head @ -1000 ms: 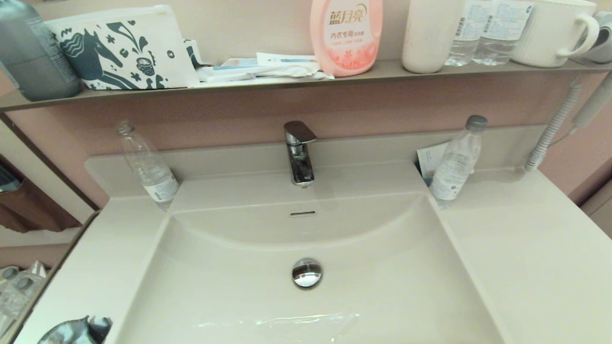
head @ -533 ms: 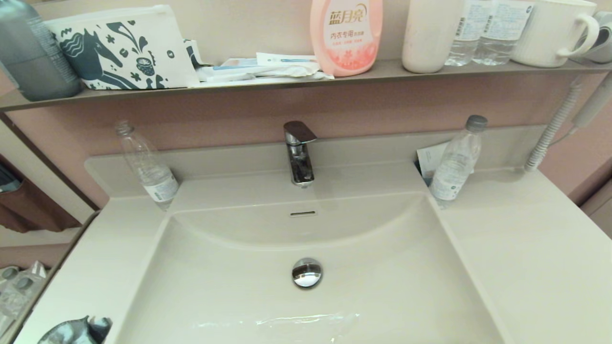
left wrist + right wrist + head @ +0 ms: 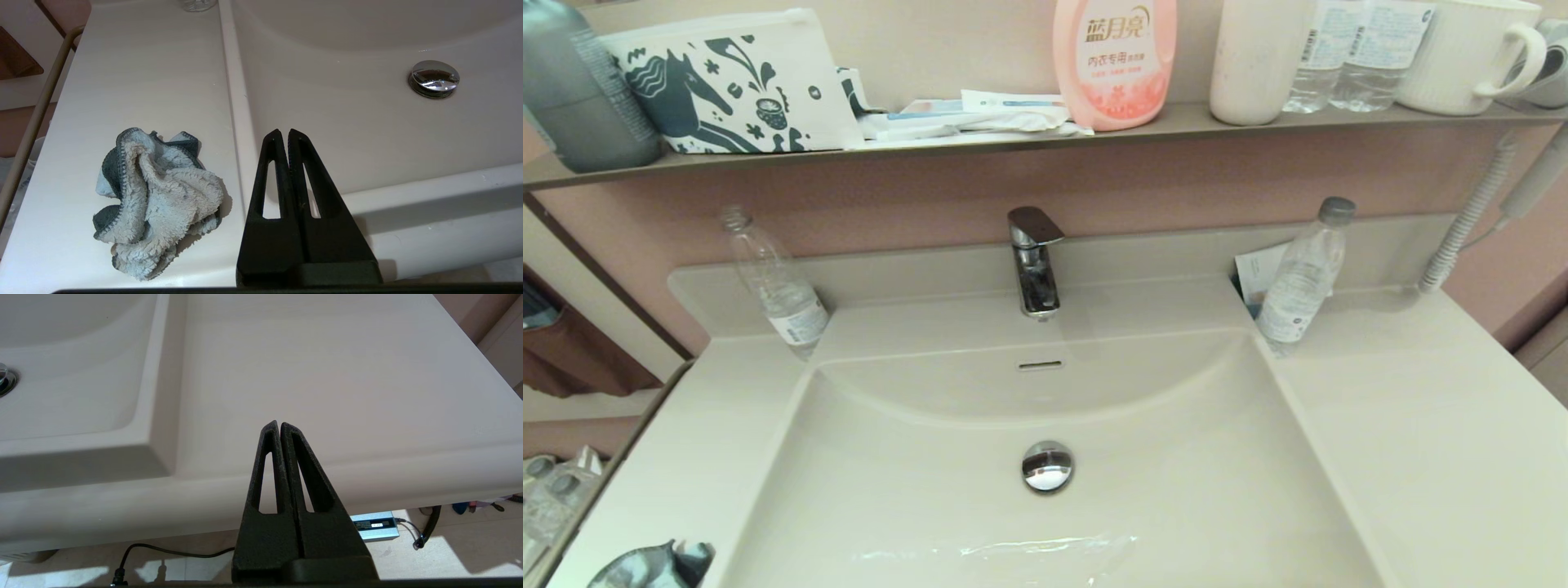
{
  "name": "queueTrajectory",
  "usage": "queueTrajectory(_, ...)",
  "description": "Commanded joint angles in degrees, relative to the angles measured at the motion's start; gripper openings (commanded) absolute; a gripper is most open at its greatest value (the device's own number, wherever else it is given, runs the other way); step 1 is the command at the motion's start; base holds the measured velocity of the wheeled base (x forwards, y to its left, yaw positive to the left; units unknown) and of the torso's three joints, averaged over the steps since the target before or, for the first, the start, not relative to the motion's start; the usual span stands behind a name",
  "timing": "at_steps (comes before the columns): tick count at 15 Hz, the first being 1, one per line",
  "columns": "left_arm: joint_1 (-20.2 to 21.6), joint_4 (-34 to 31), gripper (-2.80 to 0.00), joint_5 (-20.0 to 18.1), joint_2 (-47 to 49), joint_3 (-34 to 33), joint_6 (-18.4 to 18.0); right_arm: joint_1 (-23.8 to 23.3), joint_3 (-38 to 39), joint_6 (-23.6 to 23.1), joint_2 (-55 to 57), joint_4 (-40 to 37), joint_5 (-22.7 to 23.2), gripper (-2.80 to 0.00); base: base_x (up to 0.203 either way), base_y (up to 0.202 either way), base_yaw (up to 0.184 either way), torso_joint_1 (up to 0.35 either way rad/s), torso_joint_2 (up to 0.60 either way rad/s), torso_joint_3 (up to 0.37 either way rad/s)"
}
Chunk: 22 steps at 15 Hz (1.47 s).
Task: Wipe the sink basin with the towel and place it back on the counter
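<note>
Grey-blue fleece, the towel (image 3: 157,200) lies crumpled on the surface (image 3: 135,73) left of the sink basin (image 3: 347,114). Left hand (image 3: 288,136) and right hand (image 3: 280,428) are closed, empty, at the front edge. Whether wiping is done cannot be told.

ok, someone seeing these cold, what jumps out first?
Probably the crumpled towel on the counter left of the basin, with the left claw shut and empty beside it, over the basin's near left edge. Then the chrome drain plug mid-basin and the pink bottle on the shelf above the tap. The right claw is shut over the bare right counter.
</note>
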State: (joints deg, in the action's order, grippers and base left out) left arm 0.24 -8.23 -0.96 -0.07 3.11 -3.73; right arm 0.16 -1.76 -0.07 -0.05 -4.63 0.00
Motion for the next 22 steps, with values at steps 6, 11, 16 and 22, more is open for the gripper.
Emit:
queueTrajectory(6, 0.0, 0.0, -2.8, 0.0, 0.1, 0.0, 0.0, 0.0, 0.0, 0.0, 0.0, 0.0, 0.0, -2.8, 0.0, 0.0, 0.0, 0.0, 0.0, 0.0)
queueTrajectory(11, 0.0, 0.0, -2.8, 0.1, 0.1, 0.0, 0.0, 0.0, 0.0, 0.0, 0.1, 0.0, 0.0, -2.8, 0.0, 0.0, 0.0, 0.0, 0.0, 0.0)
queueTrajectory(16, 0.0, 0.0, -2.8, 0.1, 0.1, 0.0, 0.0, 0.0, 0.0, 0.0, 0.0, 0.0, 0.0, -2.8, 0.0, 0.0, 0.0, 0.0, 0.0, 0.0)
queueTrajectory(22, 0.0, 0.0, -2.8, 0.1, 0.1, 0.0, 0.0, 0.0, 0.0, 0.0, 0.0, 0.0, 0.0, -2.8, 0.0, 0.0, 0.0, 0.0, 0.0, 0.0)
